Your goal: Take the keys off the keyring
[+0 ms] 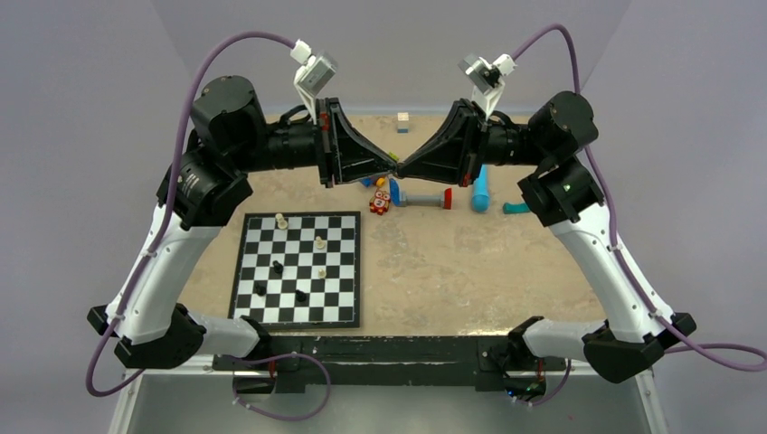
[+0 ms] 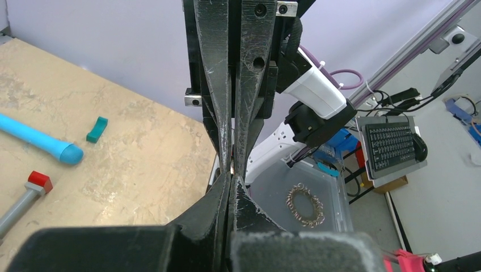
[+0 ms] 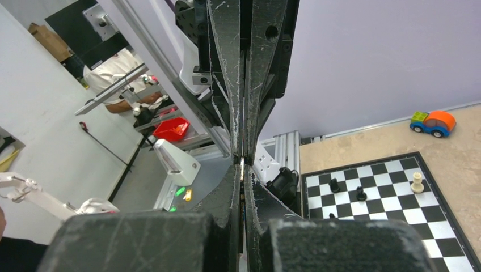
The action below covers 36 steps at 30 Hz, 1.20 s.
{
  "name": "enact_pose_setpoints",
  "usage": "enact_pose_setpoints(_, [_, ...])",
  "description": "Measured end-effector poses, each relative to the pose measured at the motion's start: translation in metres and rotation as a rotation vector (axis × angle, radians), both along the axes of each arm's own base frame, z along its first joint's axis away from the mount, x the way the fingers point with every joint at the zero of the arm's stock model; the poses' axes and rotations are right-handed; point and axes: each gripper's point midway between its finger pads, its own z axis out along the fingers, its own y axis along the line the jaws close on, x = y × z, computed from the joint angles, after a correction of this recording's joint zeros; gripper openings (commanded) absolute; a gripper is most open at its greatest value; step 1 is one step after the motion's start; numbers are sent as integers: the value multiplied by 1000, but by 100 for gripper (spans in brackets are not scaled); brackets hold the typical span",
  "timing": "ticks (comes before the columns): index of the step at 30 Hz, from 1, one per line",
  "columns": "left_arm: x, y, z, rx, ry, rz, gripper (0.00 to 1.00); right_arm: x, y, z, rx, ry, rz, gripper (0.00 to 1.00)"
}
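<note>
The left gripper (image 1: pixel 391 164) and right gripper (image 1: pixel 403 168) are shut tight, tip to tip, high above the table. A tiny shiny bit shows between them, maybe the keyring (image 3: pixel 243 164). It looks thin, stiff and slippery, so pinch its flat sides.

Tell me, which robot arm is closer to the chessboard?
Left. The left gripper hangs just beyond the far right corner of the chessboard; the right gripper, meeting it tip to tip, lies farther right.

Pale lilac walls (image 1: pixel 389 36) close in the table (image 1: pixel 470 271), whose top is sandy and mottled. Past its edge stand aluminium rails (image 2: pixel 408 54), a black keyboard (image 2: pixel 391 144) on a stand and a clear bin (image 2: pixel 272 184), over a grey floor (image 2: pixel 442 218). The light is soft and even.
</note>
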Motion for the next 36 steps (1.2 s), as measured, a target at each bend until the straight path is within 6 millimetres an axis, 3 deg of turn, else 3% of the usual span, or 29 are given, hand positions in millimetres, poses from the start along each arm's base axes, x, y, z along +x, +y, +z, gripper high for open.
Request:
enact_pose_setpoints(3, [2,-1,-1,3,4,2,13,2,0,-1,-8,0,-16,0])
enact_pose_setpoints(7, [5,-4,1,-2,1,5,50,3,0,-5,-23,-2,-25,0])
enact_pose_setpoints(10, [9,-6,3,0,-4,9,59,2,2,-10,-38,10,-20,0])
enact_pose_setpoints(16, [16,0,15,19,-45,68,55,5,3,-12,-43,4,-38,0])
enact_pose_setpoints(21, [12,14,23,52,-107,106,43,3,1,-11,-39,-12,-42,0])
enact_pose_setpoints(30, [3,18,-12,183,-83,48,33,1,0,-9,-34,-28,-42,0])
enact_pose_setpoints(36, [-1,14,-23,211,-57,-5,29,0,-1,-3,-27,-37,-42,0])
